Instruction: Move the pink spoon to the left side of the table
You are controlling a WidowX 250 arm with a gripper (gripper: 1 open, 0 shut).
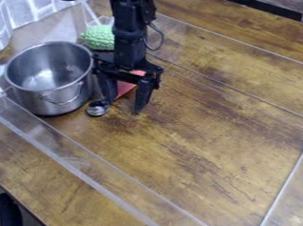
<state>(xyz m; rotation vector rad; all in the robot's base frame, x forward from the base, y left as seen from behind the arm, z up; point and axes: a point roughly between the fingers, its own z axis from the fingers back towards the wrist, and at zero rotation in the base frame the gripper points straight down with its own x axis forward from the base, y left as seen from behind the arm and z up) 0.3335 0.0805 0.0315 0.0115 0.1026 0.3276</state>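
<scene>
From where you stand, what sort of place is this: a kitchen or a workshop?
Probably a mock kitchen set up for robot trials. A steel pot, a pink spoon and a green toy vegetable sit on a worn wooden table fenced by a clear plastic edge, with a robot arm over them.

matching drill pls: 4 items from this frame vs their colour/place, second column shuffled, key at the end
Items:
1. pink spoon
2. steel pot
3. green toy vegetable
4. gripper

Descriptions:
A. knobbly, at the back behind the arm
B. black, fingers pointing down, straddling the reddish handle
C. shiny, empty, at the table's left edge
D. silver bowl lying on the wood beside the pot

Pairs: 1-D, 2-C, 3-A, 4-B
</scene>
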